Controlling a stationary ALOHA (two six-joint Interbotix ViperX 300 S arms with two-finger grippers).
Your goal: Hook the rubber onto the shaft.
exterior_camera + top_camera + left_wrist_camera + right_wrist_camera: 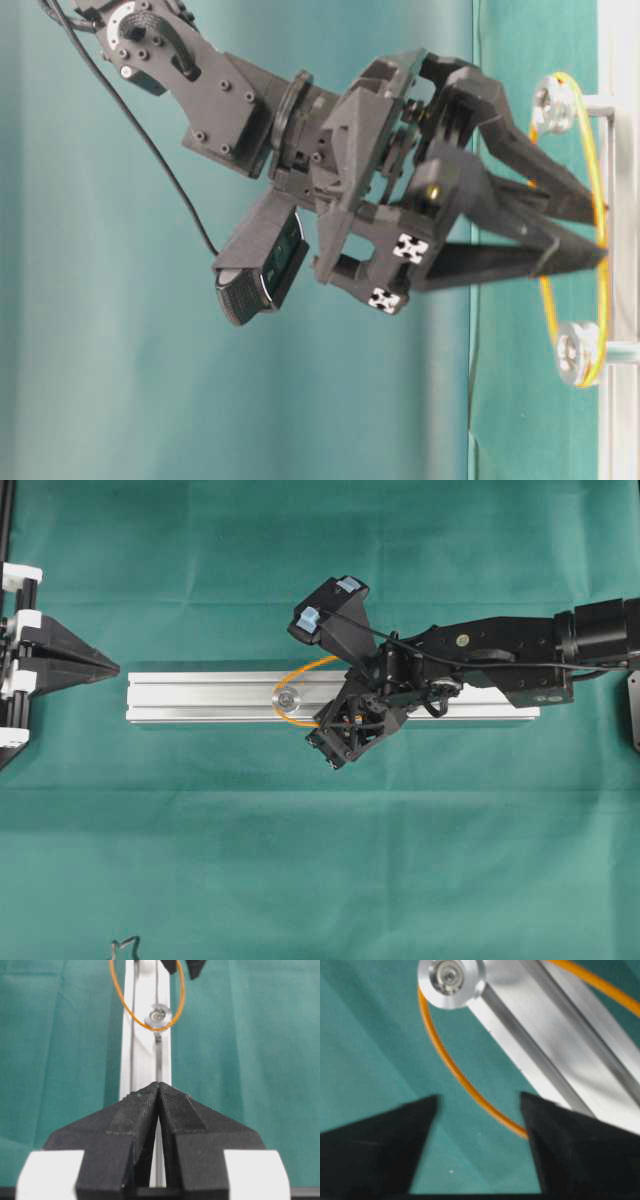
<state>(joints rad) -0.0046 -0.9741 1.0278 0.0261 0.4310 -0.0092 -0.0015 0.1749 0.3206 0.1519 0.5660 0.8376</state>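
Note:
The rubber is a thin orange loop lying across the silver rail and passing round the shaft. In the table-level view the rubber runs round two round silver shafts, one above and the other below. My right gripper points down at the rail, open, with the rubber crossing the gap between its fingers and the shaft just beyond. My left gripper is shut and empty, off the rail's left end.
Green cloth covers the table. The rail runs straight away from my left gripper. My right arm reaches in from the right over the rail. A small dark object lies at the front left edge.

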